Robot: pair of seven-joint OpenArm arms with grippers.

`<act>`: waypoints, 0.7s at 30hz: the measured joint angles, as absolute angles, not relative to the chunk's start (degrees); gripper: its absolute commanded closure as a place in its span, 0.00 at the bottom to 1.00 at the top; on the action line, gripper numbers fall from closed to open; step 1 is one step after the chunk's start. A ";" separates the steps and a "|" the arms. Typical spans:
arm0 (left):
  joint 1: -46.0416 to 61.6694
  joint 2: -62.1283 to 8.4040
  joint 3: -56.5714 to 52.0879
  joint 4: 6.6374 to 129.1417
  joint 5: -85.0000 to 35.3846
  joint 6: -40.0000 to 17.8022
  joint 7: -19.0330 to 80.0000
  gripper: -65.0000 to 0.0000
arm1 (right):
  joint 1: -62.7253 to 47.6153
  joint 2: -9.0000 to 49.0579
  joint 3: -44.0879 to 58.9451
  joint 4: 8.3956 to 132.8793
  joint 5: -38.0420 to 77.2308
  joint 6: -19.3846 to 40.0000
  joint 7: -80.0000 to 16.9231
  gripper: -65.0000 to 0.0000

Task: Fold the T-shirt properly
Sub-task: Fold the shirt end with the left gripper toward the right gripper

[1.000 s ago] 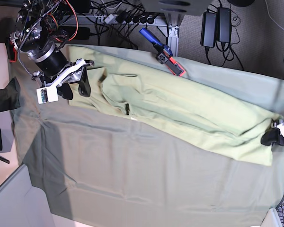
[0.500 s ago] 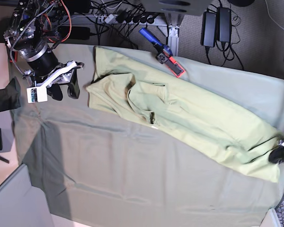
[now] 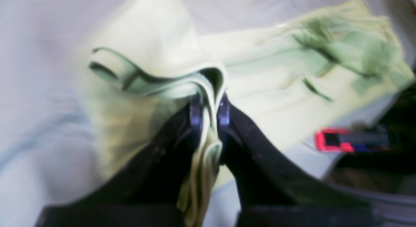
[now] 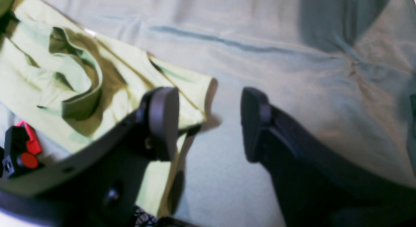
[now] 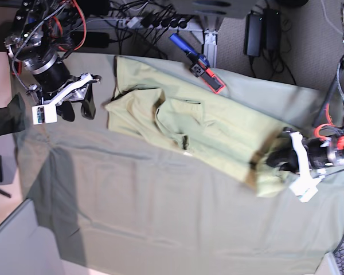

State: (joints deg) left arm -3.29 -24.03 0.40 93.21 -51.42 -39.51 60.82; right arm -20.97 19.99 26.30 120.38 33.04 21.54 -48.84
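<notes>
1. The folding is well under way: the pale yellow-green cotton T-shirt [image 5: 212,134] is lying in a narrow folded strip across the grey-green cloth-covered counter [image 5: 160,223].
2. The left claw [image 3: 209,110] is pinching the shirt's bunched edge; the right claw [image 4: 209,123] is hanging spread, empty, beside a sleeve.
3. Count: one shirt, two claws.

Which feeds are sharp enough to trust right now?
Base view: sharp, even lighting. Left wrist view: heavily blurred and washed out, though the left hand visibly pinches the pale yellow-green cotton T-shirt. Right wrist view: soft; open right hand over the grey-green table cloth.
</notes>
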 measured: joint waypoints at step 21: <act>-3.51 -19.53 8.43 93.23 -57.78 -39.48 60.14 0.42 | -20.97 20.01 26.30 120.38 32.99 21.54 -48.86 0.55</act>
